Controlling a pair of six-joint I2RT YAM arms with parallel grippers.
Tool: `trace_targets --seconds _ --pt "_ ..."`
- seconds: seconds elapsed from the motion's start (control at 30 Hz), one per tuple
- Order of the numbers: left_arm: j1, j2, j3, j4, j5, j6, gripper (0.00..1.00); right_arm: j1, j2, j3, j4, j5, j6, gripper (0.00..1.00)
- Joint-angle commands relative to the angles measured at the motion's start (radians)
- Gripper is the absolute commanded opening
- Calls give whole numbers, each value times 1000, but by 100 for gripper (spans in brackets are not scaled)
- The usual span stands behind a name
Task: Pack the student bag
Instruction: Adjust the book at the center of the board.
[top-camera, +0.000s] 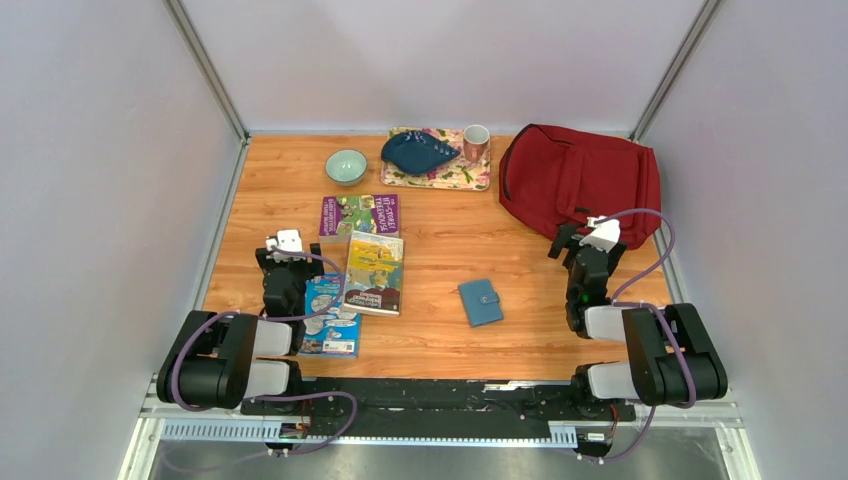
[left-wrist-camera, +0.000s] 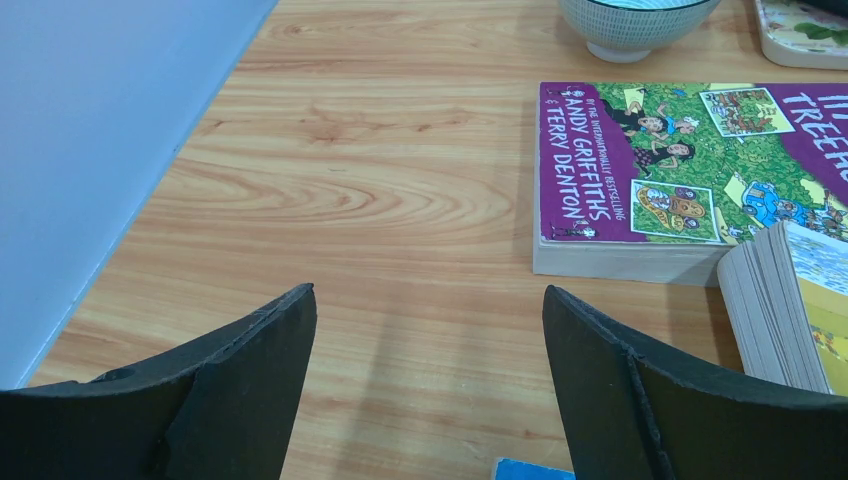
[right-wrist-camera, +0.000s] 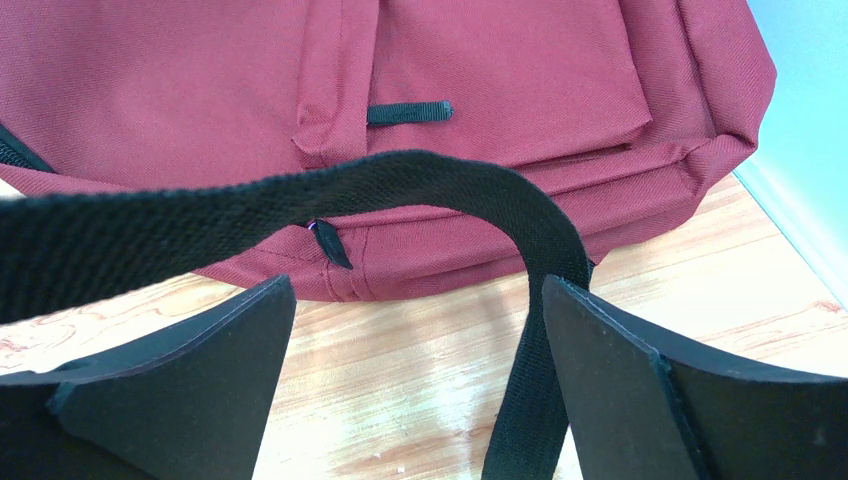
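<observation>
Well, at the left the left gripper (left-wrist-camera: 428, 292) hovers low over bare wood of the table (top-camera: 440, 240), its jaws spread wide with nothing between them; just to its right a blue-covered book (top-camera: 330, 315) lies flat near the front edge; beyond that a purple book (left-wrist-camera: 640, 170) lies flat, and a thick yellow book (top-camera: 375, 272) lies between the two, its near left corner overlapping the blue one; at the back, past the purple book, stands a pale green bowl (top-camera: 346, 166); right of the bowl a flowered tray (top-camera: 470, 178) sits at the far edge, carrying a dark blue leaf-shaped dish (top-camera: 418, 152) and a mug (top-camera: 476, 142) at its right end; nearer the front, mid-table, a small blue wallet (top-camera: 481, 302) lies alone, well apart from the books; the student bag (top-camera: 580, 175) lies flat in the far right corner, just right of the tray, apparently zipped closed; the right gripper (right-wrist-camera: 418, 282) hangs at the bag's near edge, jaws fully spread and pinching nothing; a black strap (right-wrist-camera: 400, 185) arches across just ahead of its fingertips and drops beside the right finger, though whether it touches that finger I cannot tell.
</observation>
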Motion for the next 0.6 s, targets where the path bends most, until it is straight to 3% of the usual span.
trace_targets --seconds 0.0,0.17,0.27,0.3,0.33,0.37,0.4,0.43,0.47,0.5,0.57 --pt "7 -2 -233 50 13 -18 90 2 -7 23 43 23 -10 100" --pt "8 -2 -233 52 12 -19 91 4 -63 15 51 -42 -48 100" --pt "5 -37 -232 23 -13 -42 91 2 -178 129 -221 2 17 100" --pt "4 -52 -229 0 12 -24 91 2 -203 173 -424 23 40 100" --pt "-3 -80 -224 -14 4 -1 90 1 -224 213 -515 20 59 100" --pt "-30 -113 -184 -81 -28 4 91 1 -228 259 -594 22 73 100" --pt "-30 -150 -155 -263 -42 -14 91 2 -226 333 -744 55 105 100" --pt "-30 -217 -112 -386 -94 -48 91 2 -213 375 -825 104 242 100" --pt "-30 -245 8 -525 -150 -115 91 1 -202 407 -894 164 325 100" --pt "-30 -262 67 -797 -213 -313 91 2 -190 459 -1052 268 412 100" --pt "-29 -270 217 -997 -235 -406 91 -1 -151 474 -1077 260 398 100"
